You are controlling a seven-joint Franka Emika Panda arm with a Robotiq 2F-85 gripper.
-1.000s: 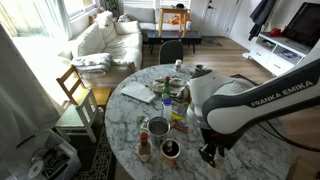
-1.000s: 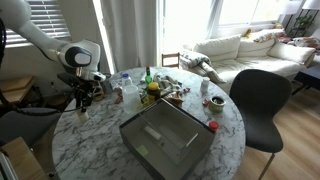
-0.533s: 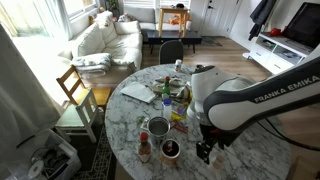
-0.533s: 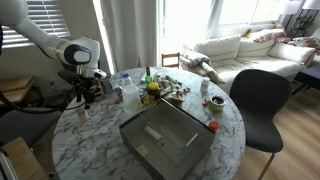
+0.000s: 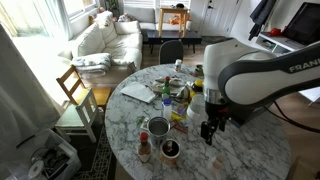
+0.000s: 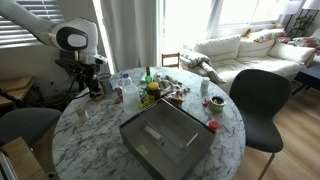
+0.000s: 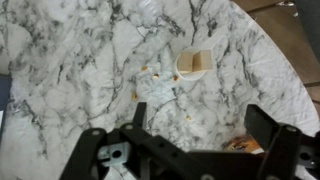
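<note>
My arm bends over the round marble surface, with the wrist pointing straight down and hanging above the marble near one edge. A grey tray sits around the middle of the surface, well apart from my wrist. The jaws stand wide apart, holding and touching nothing; in the wrist view both fingers frame bare marble. The small white cup stands upright near the surface's edge, just beyond the jaws, with brownish specks beside it.
</note>
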